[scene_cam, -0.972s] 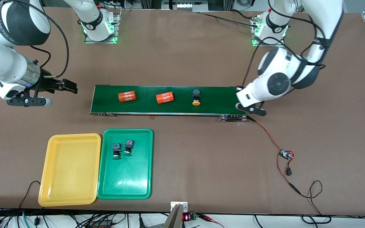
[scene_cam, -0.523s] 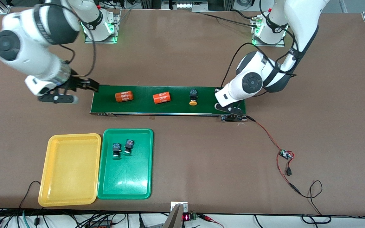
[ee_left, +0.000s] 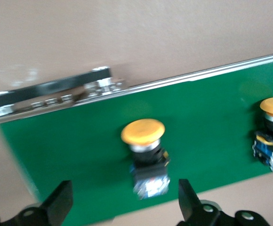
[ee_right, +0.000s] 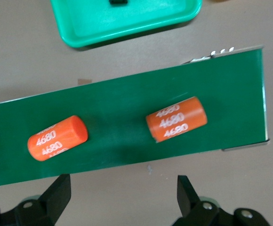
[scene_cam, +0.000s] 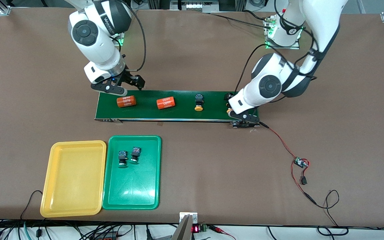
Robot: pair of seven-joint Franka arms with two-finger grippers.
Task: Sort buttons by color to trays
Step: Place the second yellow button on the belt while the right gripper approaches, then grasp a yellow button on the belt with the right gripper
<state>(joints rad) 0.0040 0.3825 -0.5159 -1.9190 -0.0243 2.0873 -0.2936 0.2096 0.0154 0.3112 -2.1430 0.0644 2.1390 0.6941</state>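
Left end effector (ee_left: 122,207) sat low over the long dark-green conveyor belt (scene_cam: 178,115) at left-arm end, fingers (ee_left: 59,205) spread wide, gripping nothing. Small yellow-capped push-button with black-and-blue body (ee_left: 146,155) lay on belt between them, apparently set for conveying. Second yellow-capped button (scene_cam: 198,102) lay mid-belt.

Right end effector (ee_right: 122,202) hovered over belt's right-arm end, fully open, empty, above two orange printed cylinders (ee_right: 176,118), likely waiting for buttons.

Two green-capped buttons (scene_cam: 128,156) rested in shallow green plastic tray (scene_cam: 130,203), near desk's camera edge. Yellow plastic tray (scene_cam: 73,203) beside it held nothing.

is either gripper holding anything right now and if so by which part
Nothing is held. The left gripper is open over the conveyor belt's end, a yellow button lying free between its fingers. The right gripper is open over the orange cylinders.
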